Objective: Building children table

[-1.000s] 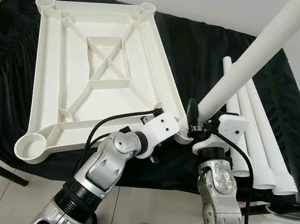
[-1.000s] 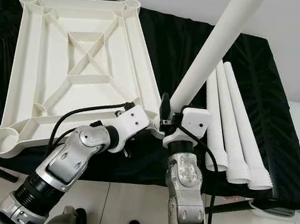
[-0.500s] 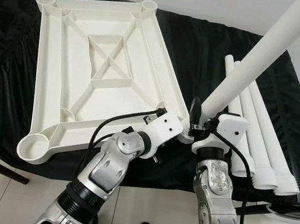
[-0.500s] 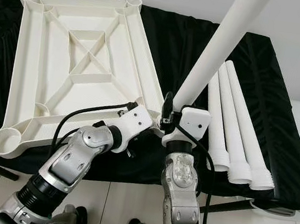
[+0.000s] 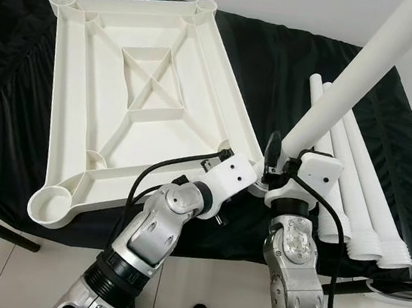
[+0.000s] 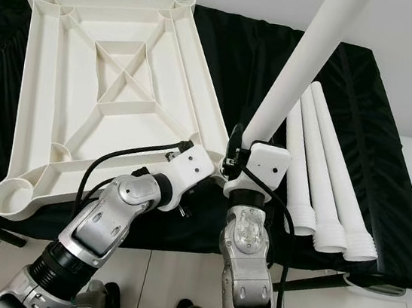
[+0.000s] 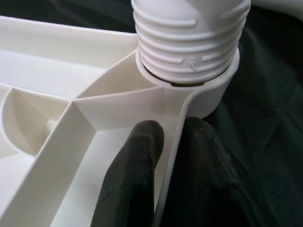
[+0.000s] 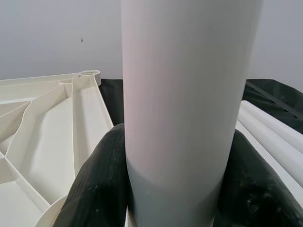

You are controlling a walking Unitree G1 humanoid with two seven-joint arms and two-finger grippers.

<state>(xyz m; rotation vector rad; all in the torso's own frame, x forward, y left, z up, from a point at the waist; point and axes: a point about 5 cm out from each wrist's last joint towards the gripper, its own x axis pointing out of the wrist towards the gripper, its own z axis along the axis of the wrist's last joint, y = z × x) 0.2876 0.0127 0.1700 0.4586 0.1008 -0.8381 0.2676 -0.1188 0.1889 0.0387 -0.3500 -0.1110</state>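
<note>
Leg (image 5: 353,75) is stood nearly upright, its threaded end just entered in the near corner socket (image 7: 208,90) of the upturned table top (image 5: 145,93), probably for screwing in. It's clamped low down by the right pincer (image 5: 285,161), while the left pincer (image 7: 175,156) is pinched shut on the thin rim beside the socket, likely to stop the frame twisting. Three spare legs (image 5: 353,189) are laid just beside, on the black-draped tabletop (image 5: 278,65). That corner is right at the near edge, so turning room looks tight.
</note>
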